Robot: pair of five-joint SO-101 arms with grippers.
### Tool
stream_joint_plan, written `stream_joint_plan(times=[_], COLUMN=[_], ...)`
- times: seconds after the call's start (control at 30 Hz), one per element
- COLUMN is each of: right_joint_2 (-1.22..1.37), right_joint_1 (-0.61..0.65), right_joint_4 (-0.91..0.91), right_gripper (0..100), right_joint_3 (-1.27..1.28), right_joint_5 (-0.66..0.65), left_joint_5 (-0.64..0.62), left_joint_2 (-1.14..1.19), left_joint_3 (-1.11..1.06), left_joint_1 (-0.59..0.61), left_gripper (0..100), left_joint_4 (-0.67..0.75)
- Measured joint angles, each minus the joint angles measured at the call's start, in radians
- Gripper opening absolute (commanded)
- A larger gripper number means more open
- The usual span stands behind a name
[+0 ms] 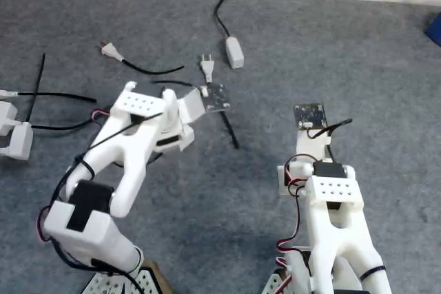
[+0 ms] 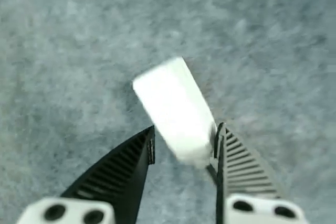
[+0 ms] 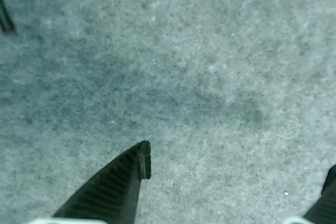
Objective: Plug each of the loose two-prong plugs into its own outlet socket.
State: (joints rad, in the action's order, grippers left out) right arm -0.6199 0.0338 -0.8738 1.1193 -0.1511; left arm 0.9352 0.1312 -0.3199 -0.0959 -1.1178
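A white outlet socket (image 2: 170, 103) lies slanted between the black fingers of my left gripper (image 2: 185, 136), which is part open around its near end. In the high view that gripper (image 1: 172, 142) sits mid-table with the socket (image 1: 190, 107) beside its tip. A white two-prong plug (image 1: 205, 65) lies just beyond it, its black cord running toward the middle. A second plug (image 1: 108, 49) lies at the far left. Another white socket (image 1: 234, 51) with a black cord rests farther back. My right gripper (image 1: 310, 116) stands open over bare carpet (image 3: 210, 77), one finger (image 3: 134, 174) in clear sight.
More white socket blocks (image 1: 16, 135) and black cords (image 1: 58, 94) lie at the left edge of the grey carpet. A blue object (image 1: 434, 27) pokes in at the far right edge. Carpet between the two arms is bare but for a black cord.
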Motion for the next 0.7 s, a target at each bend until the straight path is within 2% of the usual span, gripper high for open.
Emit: stream_joint_plan(times=[0.13,0.47,0.7], right_joint_2=[0.0,0.0,0.0], right_joint_1=[0.0,0.0,0.0], right_joint_4=[0.0,0.0,0.0], right_gripper=[47.5,47.5,47.5], right_joint_3=[0.0,0.0,0.0], right_joint_5=[0.0,0.0,0.0], left_joint_5=[0.006,-0.003,-0.003], left_joint_2=[0.055,0.086,0.089], left_joint_3=[0.051,0.068,0.037], left_joint_1=[0.038,0.043,0.037], left_gripper=[19,19,19], left_joint_4=[-0.002,-0.031,0.075])
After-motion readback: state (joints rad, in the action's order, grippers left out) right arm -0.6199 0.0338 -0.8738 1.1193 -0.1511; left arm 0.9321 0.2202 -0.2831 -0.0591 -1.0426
